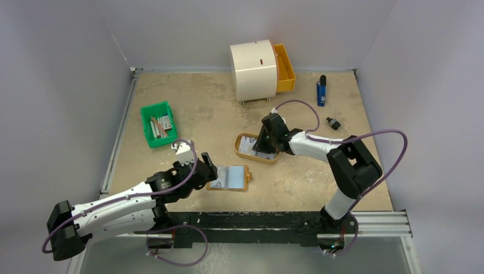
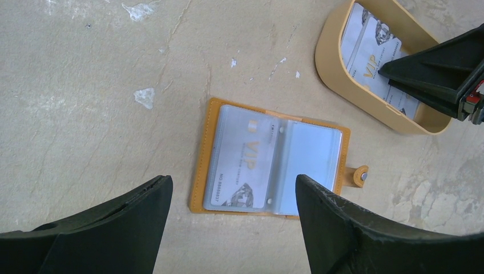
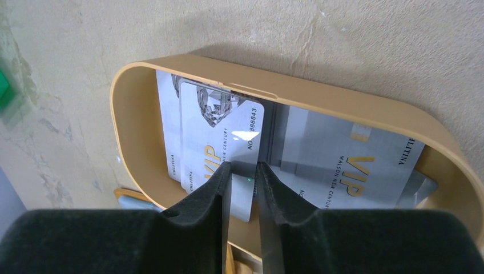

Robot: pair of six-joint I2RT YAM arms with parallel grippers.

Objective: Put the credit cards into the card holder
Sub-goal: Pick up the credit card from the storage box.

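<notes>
The card holder (image 1: 228,177) (image 2: 285,165) lies open on the table, orange-tan with clear sleeves, and one credit card (image 2: 242,165) sits in its left sleeve. My left gripper (image 1: 208,168) (image 2: 231,185) hovers just left of it, open and empty. More credit cards (image 3: 220,128) (image 2: 371,45) lie overlapping in the oval tan tray (image 1: 240,149) (image 3: 342,100). My right gripper (image 1: 263,147) (image 3: 243,168) reaches down into the tray. Its jaws stand a narrow gap apart, astride the right edge of the top card. No card is visibly lifted.
A green bin (image 1: 155,123) with sticks stands at the left. At the back is a white cabinet (image 1: 254,69) with its orange drawer (image 1: 284,67) pulled out. A blue object (image 1: 321,91) and a small black piece (image 1: 333,123) lie at the right.
</notes>
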